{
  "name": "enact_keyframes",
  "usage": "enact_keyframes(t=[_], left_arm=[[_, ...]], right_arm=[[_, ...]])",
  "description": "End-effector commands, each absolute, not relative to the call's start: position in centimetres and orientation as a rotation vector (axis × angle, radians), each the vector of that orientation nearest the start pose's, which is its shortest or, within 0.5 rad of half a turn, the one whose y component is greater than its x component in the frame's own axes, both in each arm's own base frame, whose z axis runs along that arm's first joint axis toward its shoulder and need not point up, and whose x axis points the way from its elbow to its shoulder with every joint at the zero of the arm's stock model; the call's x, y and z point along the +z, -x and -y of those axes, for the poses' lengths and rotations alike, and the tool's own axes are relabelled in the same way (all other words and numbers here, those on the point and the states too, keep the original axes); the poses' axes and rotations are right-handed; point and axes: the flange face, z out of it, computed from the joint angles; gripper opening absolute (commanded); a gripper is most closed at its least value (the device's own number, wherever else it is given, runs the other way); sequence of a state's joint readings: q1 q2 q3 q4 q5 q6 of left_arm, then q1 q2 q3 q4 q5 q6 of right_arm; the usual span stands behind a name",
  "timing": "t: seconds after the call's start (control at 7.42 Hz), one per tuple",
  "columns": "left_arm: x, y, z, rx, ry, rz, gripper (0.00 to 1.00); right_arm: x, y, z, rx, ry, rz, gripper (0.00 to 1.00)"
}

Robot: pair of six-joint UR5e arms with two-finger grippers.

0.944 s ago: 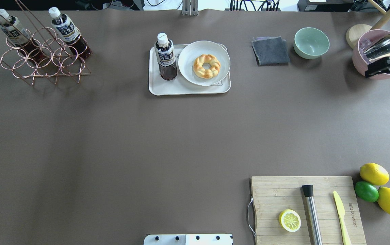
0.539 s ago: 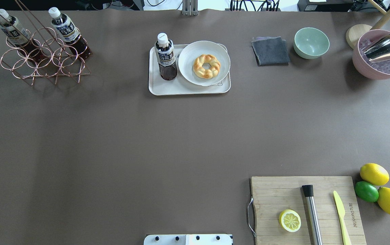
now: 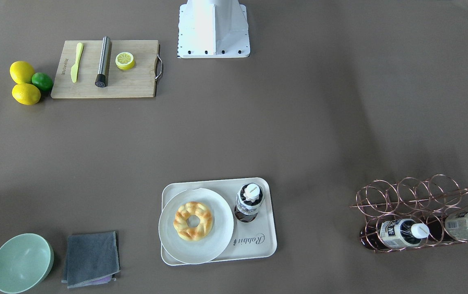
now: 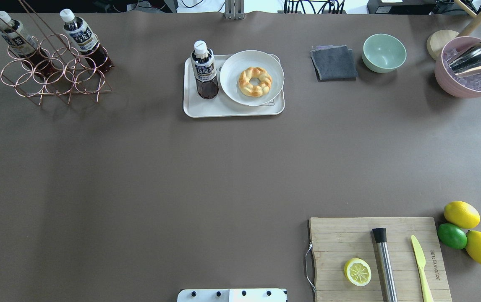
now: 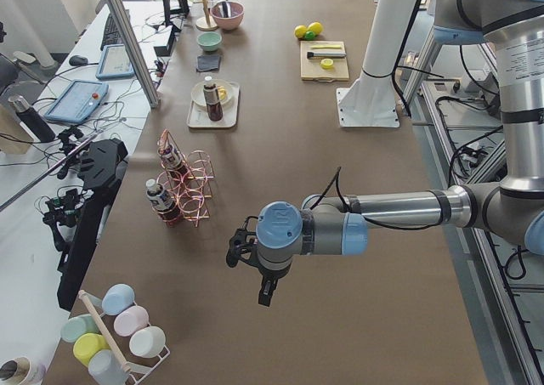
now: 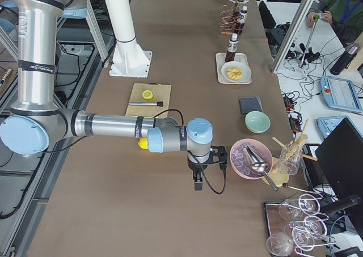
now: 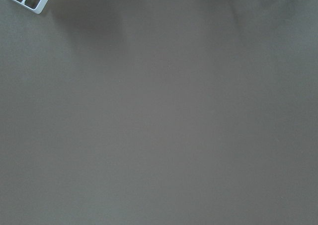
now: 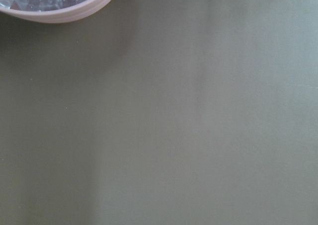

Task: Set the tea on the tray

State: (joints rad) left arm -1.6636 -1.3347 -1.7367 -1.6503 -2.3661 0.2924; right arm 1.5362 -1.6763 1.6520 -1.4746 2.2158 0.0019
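Left end effector and right end effector appear only in the two side views. Each hangs over bare bench at its own end, well apart from the tray. Whether their fingers are apart or together I cannot tell. The overhead and front-facing views show neither arm, and both wrist views show mostly bare bench.

The cream tray sits at the far middle of the bench. Its grey "Rabbit" script reads only in the front-facing view. On the tray, a round white plate carries a braided bread ring.

The tea stands upright on the tray, just beside the plate on the robot's left of it. Its long axis is vertical, white cap up.
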Motion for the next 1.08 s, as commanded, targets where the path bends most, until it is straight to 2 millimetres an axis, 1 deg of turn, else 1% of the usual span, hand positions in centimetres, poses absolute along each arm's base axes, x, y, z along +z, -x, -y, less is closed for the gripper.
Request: enact_keyframes(t=[0.0,0.13,0.54,0.94], left_arm=[[68.1,9.7,37.7,0.185,-0.141,-0.783,1.0],[68.9,9.8,37.5,0.178,-0.127,-0.786,1.0],[68.9,9.8,37.6,0.18,-0.129,-0.784,1.0],[69.2,9.9,37.4,0.185,-0.124,-0.77,1.0]], right_arm=[[67.0,-8.5,46.0,-0.141,-0.023,0.552,1.0],[67.5,-8.5,45.9,-0.125,-0.005,0.552,1.0],[68.0,-8.6,45.1,-0.128,0.002,0.548,1.0],[68.0,-8.6,45.0,-0.137,-0.002,0.542,1.0]])
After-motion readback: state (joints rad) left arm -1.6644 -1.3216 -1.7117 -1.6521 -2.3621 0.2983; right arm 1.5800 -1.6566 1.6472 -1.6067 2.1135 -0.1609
